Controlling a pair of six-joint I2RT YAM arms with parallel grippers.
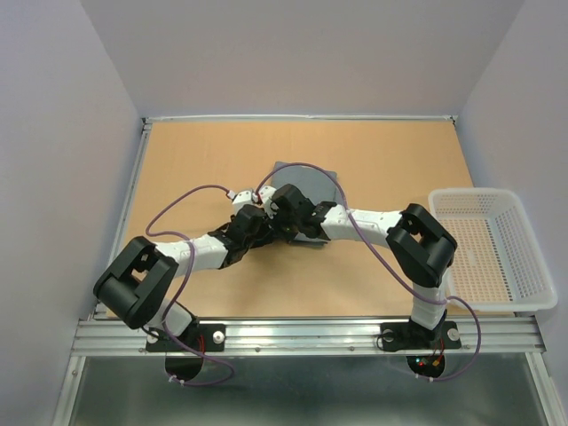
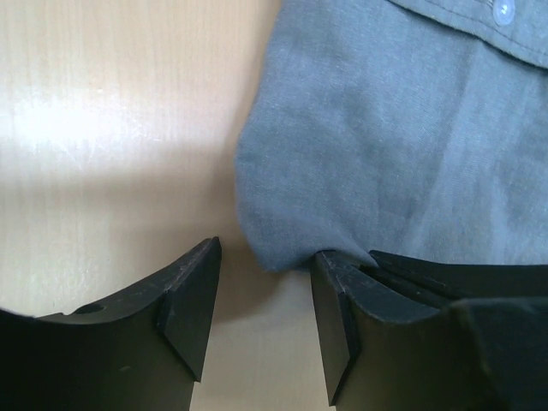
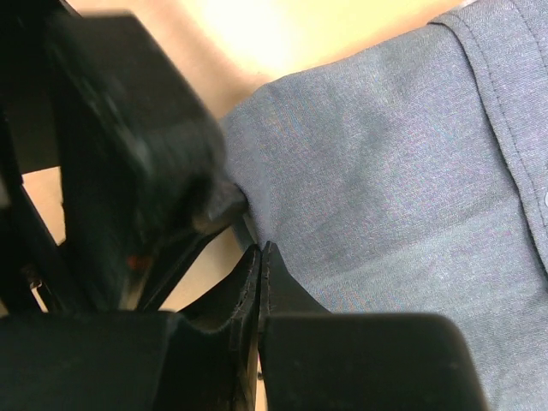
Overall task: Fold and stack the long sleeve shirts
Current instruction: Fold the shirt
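The grey long sleeve shirt (image 1: pixel 306 177) lies folded in a small rectangle at the middle of the table, and both arms reach over its near left corner. My left gripper (image 2: pixel 265 253) is open at that corner: the shirt's rounded folded edge (image 2: pixel 282 248) touches the tip of its right finger and reaches in between the fingertips. My right gripper (image 3: pixel 261 248) is shut, its tips meeting right on the shirt's edge (image 3: pixel 257 214). From above, the left gripper (image 1: pixel 264 224) and the right gripper (image 1: pixel 282 213) sit almost against each other.
A white mesh basket (image 1: pixel 493 248) stands at the right edge of the table, beside the right arm's elbow. The left arm's black wrist (image 3: pixel 128 154) crowds close in front of the right wrist camera. Tan tabletop (image 1: pixel 195 160) surrounds the shirt.
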